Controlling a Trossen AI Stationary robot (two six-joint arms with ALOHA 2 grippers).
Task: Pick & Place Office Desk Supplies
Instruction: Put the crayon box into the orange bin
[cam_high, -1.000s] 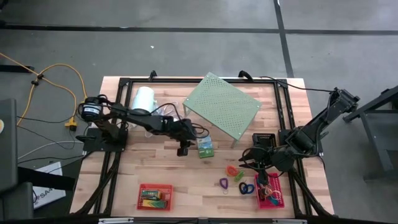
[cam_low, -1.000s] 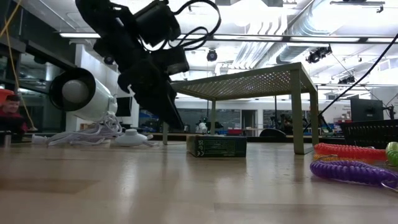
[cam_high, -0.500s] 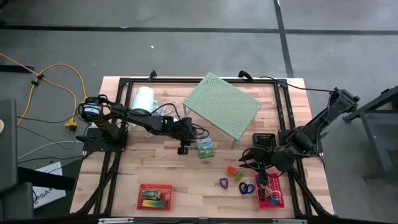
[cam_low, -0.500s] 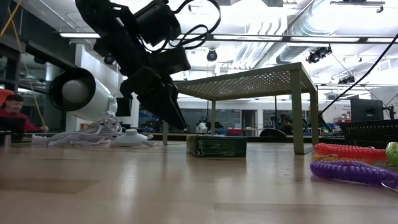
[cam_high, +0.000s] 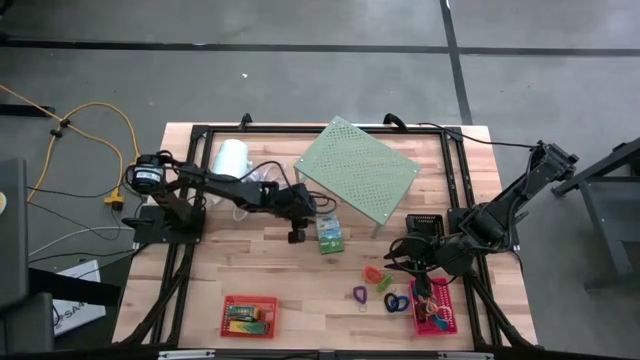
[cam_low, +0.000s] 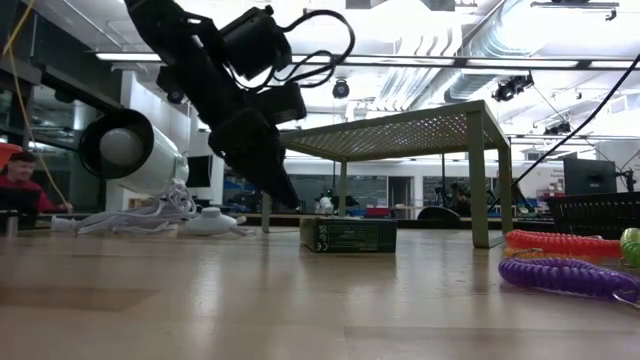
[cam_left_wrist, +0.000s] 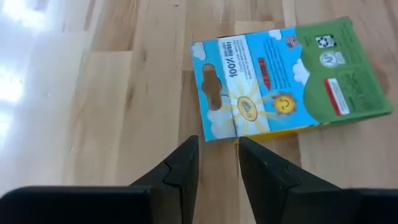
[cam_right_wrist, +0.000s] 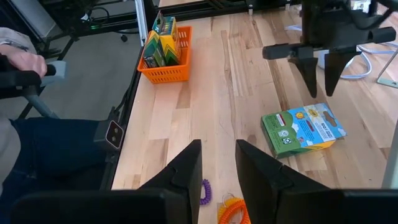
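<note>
flat green-white box (cam_left_wrist: 283, 84), sun print, blue end

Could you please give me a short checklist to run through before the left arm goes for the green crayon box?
1. Left claw empty, jaws slightly apart: ok.
2. Left claw lined up with the crayon box: its fingertips sit just short of the box's blue end, nothing between: ok.
3. Box lies flat on the table, apart from the green perforated shelf: ok.
4. Jaw gap wide enough for the box: looks too narrow, not ok.
5. Red basket has free room: cannot tell.
6. Right claw out of the way, near the coiled loops: ok.
</note>
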